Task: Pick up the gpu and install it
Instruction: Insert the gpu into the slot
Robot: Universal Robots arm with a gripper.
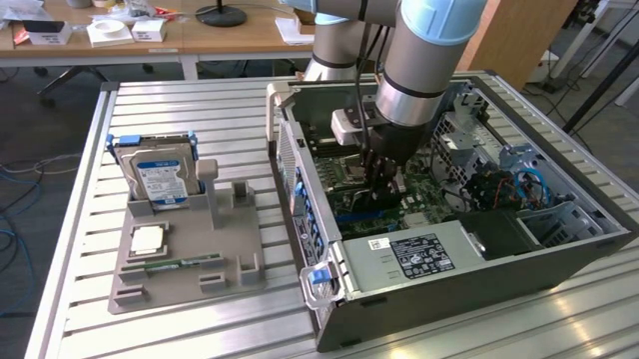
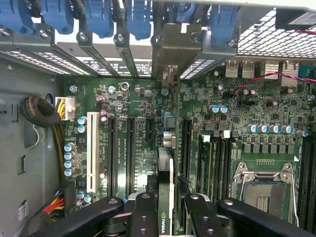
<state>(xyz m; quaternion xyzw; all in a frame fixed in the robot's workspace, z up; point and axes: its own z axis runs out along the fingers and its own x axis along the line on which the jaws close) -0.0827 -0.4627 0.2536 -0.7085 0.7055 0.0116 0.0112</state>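
Wrist view, tool (image 2: 168, 205) clamped on gpu (image 2: 165, 173), edge-on between jaws, over motherboard (image 2: 247, 103)

Worktop: pale slatted metal table (image 1: 190, 112), with glare on its near corner at the exterior view's right.
Desk: wooden desk (image 1: 239, 37) beyond the far edge, on white legs, carrying white boxes (image 1: 110, 31) and a black round stand base (image 1: 221, 15).
Floor: grey floor (image 1: 45, 120); blue cables (image 1: 12, 179) trail off the edge at the exterior view's left.
Panel: brown wooden panel (image 1: 519, 37) past the far corner at the exterior view's right.
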